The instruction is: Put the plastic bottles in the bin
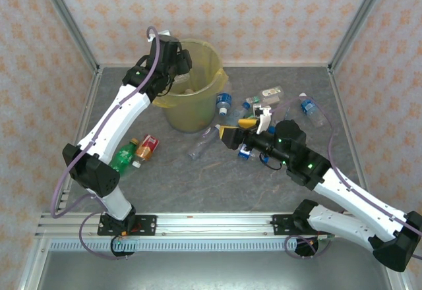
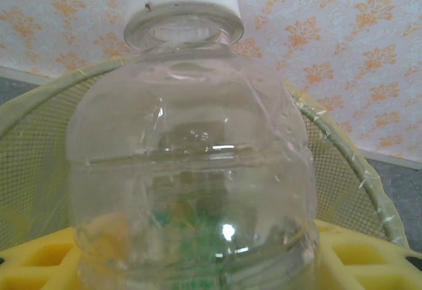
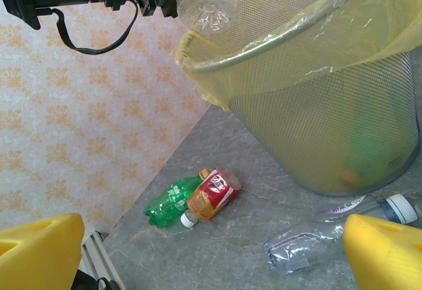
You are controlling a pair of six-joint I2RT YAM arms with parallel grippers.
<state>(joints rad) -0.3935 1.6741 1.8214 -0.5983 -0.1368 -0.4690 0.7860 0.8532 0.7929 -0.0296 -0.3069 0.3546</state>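
Above the round mesh bin [image 2: 26,171], a clear plastic bottle [image 2: 191,171]

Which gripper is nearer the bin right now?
Left. The left gripper hangs at the rim of the bin, holding a clear bottle; the right gripper, open, is above the table, apart from the bin.

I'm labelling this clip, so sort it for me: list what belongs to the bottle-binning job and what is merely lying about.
Job: bin; held bottle in the left pincer at the bin's rim; green bottle; loose clear bottle; blue-labelled bottle beside the bin; bottle cluster right of it.
Just lying about: red-labelled container, bottle or can unclear; table; rail.
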